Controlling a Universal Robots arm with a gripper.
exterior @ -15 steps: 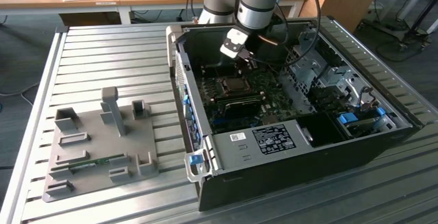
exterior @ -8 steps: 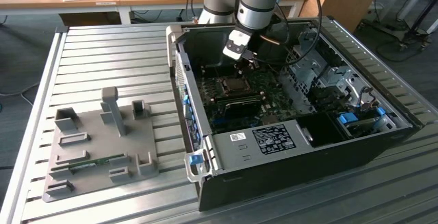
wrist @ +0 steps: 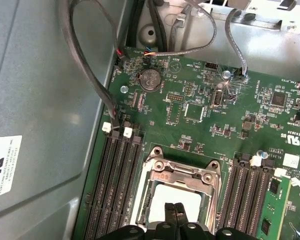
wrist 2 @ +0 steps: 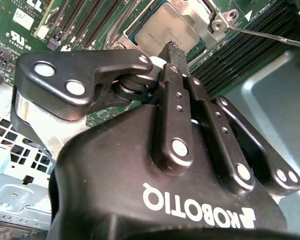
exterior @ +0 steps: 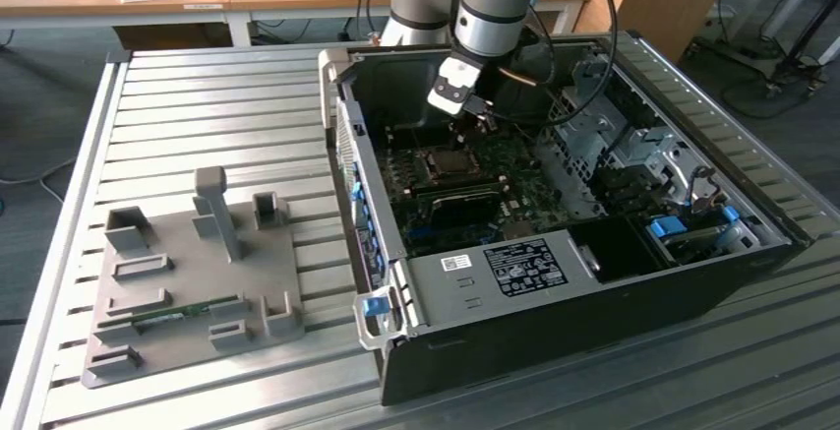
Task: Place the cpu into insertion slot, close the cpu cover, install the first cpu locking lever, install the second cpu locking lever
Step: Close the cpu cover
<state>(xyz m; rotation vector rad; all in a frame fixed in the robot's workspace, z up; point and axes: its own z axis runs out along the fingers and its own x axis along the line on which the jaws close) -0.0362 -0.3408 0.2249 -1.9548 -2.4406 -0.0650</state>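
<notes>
The cpu (wrist: 162,197) lies flat in the socket on the green motherboard (wrist: 200,100), its silvery top showing through the window of the cpu cover (wrist: 182,172), which lies down around it. My gripper (wrist: 174,209) hangs just over the cpu's edge with its black fingertips pressed together and nothing between them. In the second wrist view the gripper (wrist 2: 171,50) points at the cpu (wrist 2: 165,29), and a thin wire locking lever (wrist 2: 262,35) runs out from the cover's corner. In the exterior view the gripper (exterior: 470,115) is inside the open computer case, above the socket (exterior: 450,162).
Black memory slots (wrist: 117,185) flank the socket on both sides. Grey cables (wrist: 87,65) loop along the case wall (wrist: 40,100). Outside the case, a grey fixture plate (exterior: 184,282) sits on the slatted metal table (exterior: 223,115) at the exterior view's left.
</notes>
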